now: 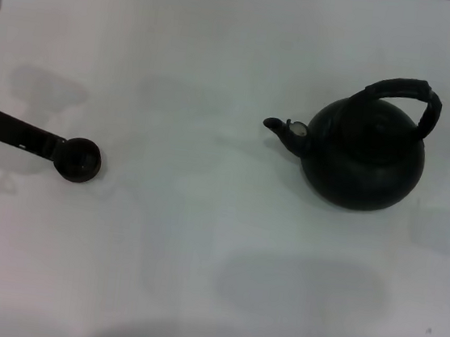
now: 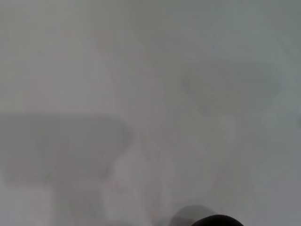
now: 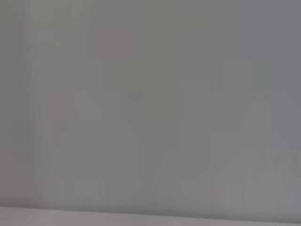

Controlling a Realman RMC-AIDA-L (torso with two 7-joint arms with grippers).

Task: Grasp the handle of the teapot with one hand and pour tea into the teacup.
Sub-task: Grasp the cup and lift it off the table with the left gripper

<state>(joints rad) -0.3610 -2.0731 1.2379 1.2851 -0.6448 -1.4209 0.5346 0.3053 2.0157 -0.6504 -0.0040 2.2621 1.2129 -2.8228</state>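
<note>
The teapot sits far right on the table, handle untouched. The left gripper reaches the cup; its jaws I cannot tell. Its nudge might tip that cup. No right gripper shows.

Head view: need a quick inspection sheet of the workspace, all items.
Surface: white table, bare, faint shadows.
Job's things: teapot upright on the robot's right, spout toward the teacup on the left; handle free.
Clutter: nothing seen.
Grippers: left tool reaches the teacup, finger state unclear; right tool not in view.
Cables: nothing seen.
Surroundings: nothing seen.
</note>
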